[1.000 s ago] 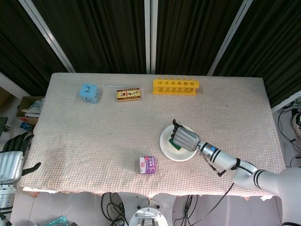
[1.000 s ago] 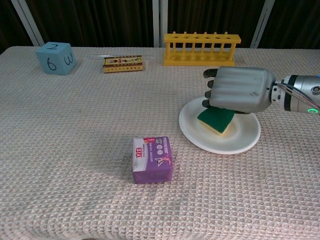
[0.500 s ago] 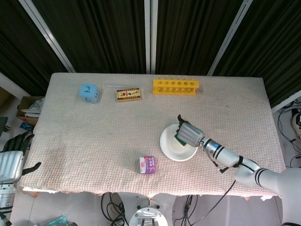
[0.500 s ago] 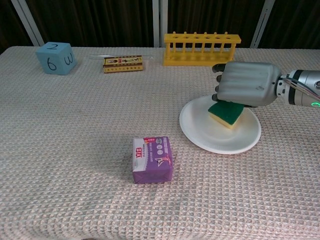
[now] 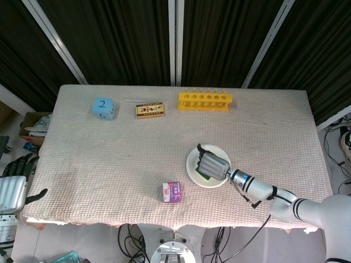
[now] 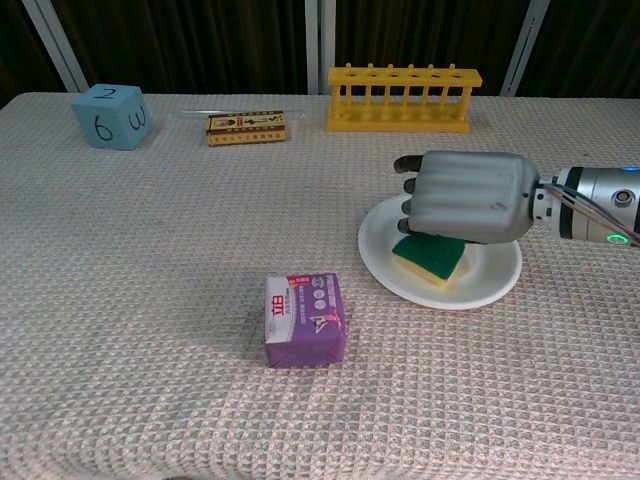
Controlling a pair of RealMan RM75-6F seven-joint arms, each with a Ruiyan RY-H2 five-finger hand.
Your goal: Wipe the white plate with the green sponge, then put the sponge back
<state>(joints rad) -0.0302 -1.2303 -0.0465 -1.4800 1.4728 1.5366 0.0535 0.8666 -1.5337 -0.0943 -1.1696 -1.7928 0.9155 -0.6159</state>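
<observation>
The right hand (image 6: 468, 196) lay palm-down over the green sponge (image 6: 430, 257), fingers curled onto it, pressing it on the white plate (image 6: 480, 285) (right of centre). The left hand (image 5: 15, 183), empty, fingers apart, sat well away.

High overhead head view; low chest view.

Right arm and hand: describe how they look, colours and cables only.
The right hand has a smooth silver-grey metal back and dark fingers. Behind it sits a silver wrist section with a green light and thin cables along it. In the head view the arm is white with black bands and a black cable hanging below.
</observation>
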